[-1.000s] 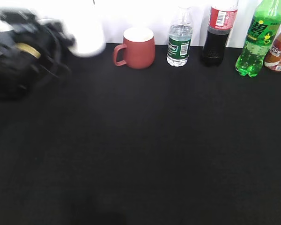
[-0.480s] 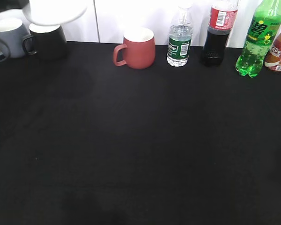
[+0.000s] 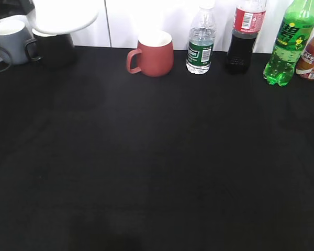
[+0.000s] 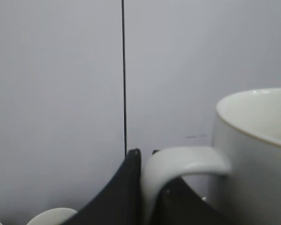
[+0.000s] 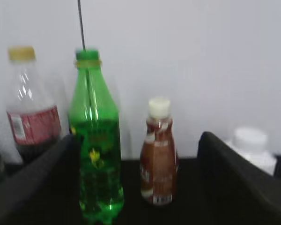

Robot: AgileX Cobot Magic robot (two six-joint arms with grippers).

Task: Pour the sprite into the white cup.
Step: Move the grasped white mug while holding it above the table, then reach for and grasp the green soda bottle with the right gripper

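Along the back edge of a black-covered table [image 3: 157, 167] stand a grey ceramic mug [image 3: 13, 34], a black mug [image 3: 55, 47], a brick-red mug [image 3: 152, 53] with its handle turned left, a small clear water bottle [image 3: 201, 44], a dark cola bottle [image 3: 244, 36] and a brown drink bottle with a white cap [image 5: 159, 159].

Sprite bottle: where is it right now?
The sprite stands upright at the table's back edge, far right of the exterior view, between the cola bottle and a brown bottle.

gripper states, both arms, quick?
Left gripper: shut on the glossy white ceramic mug, fingers clamping its handle.
Right gripper: open, holding nothing, facing the translucent green plastic bottle.
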